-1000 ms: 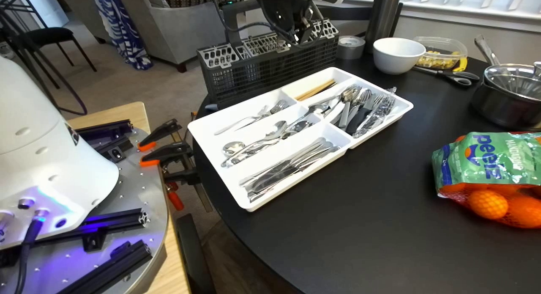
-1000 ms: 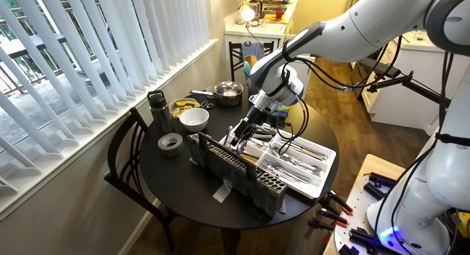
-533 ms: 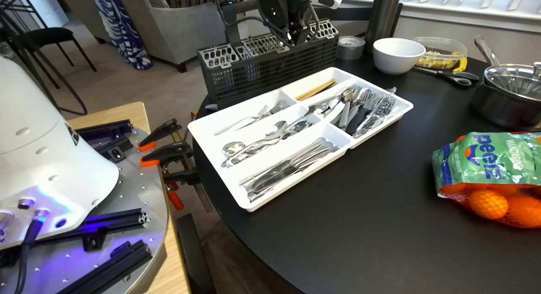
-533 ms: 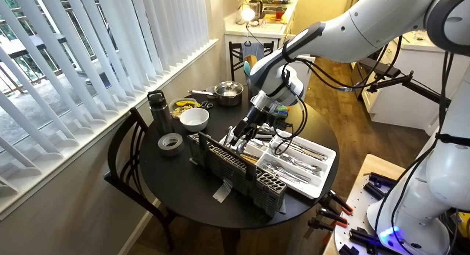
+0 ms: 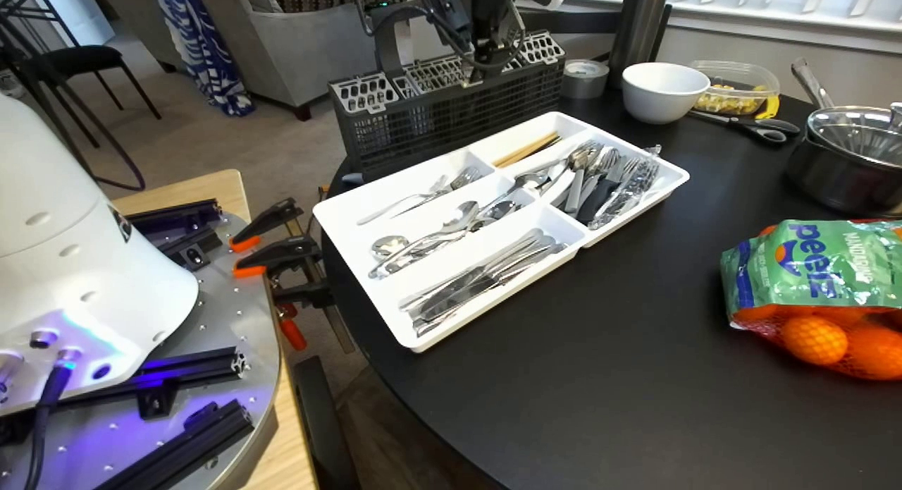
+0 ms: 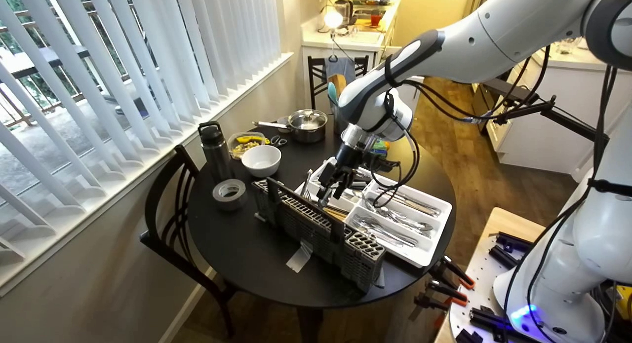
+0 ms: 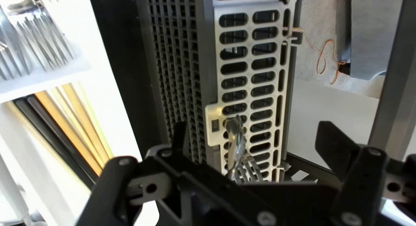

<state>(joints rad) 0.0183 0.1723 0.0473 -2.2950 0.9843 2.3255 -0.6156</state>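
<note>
Gripper (image 7: 255, 133) was positioned over the dark cutlery basket (image 5: 451, 113), jaws set wide apart. In the wrist view the fingers (image 7: 334, 144) were spread to either side of the basket's grey slotted lid strip (image 7: 249, 78). A spoon (image 7: 236, 143), seen almost edge-on, was stood in the basket between the fingers, apart from both; a fork (image 7: 253, 166) was stood just beside it in the basket, partly hidden by the gripper body. Basket was placed on the black table (image 5: 634, 377), with a white tray (image 5: 380, 194) set along its long side. In an exterior view, tray layout was read outward from the basket: forks (image 5: 437, 192) were laid in the nearest row, at the end by the robot base (image 5: 106, 229), chopsticks (image 5: 525, 151) in that row's other end; spoons (image 5: 458, 218) in the middle row; knives (image 5: 486, 278) in the row farthest from the basket. Mixed cutlery (image 5: 595, 176) was heaped in the tray's large end compartment. Near the basket's end away from the robot base, a tape roll (image 5: 583, 87) was set, with a steel flask (image 5: 638, 35) and a white bowl (image 5: 662, 92) just past it. Well apart from the basket, a lidded pot (image 5: 838, 173) and a bag of mandarins (image 5: 817, 285) were placed.
</note>
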